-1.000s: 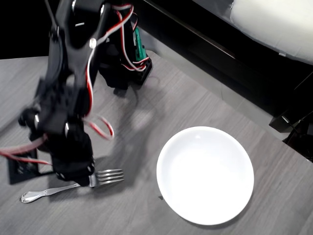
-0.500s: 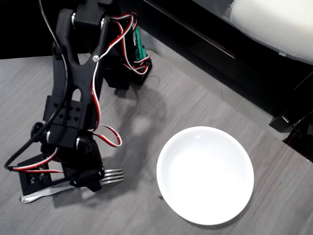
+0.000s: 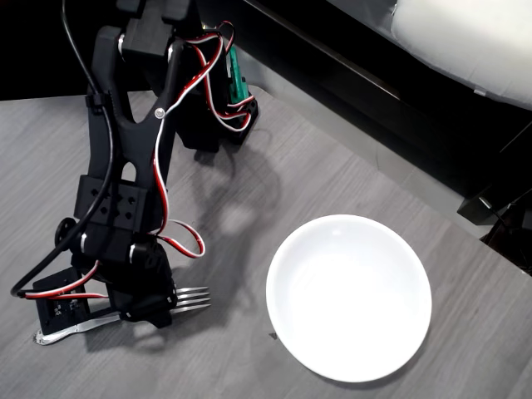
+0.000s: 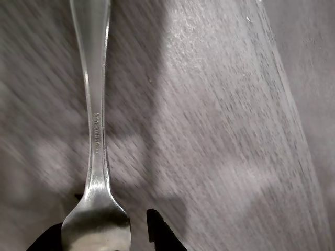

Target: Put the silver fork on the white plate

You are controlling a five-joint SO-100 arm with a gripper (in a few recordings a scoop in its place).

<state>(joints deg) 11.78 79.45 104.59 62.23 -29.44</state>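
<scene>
The silver fork lies flat on the grey wood table, left of the white plate, tines pointing at the plate and its handle end poking out at the lower left. My black gripper is down over the fork's neck and hides its middle. In the wrist view the fork runs from the bottom edge upward. My gripper is open astride the fork, with a dark fingertip standing apart on the right of the fork's neck. The plate is bare.
The arm's base with red and white wires stands at the back of the table. The table's far edge runs diagonally behind the plate, with dark furniture and a white cushion beyond.
The arm has swung and settled lower, bringing the gripper down over the fork's neck. Fork and plate have stayed where they were.
</scene>
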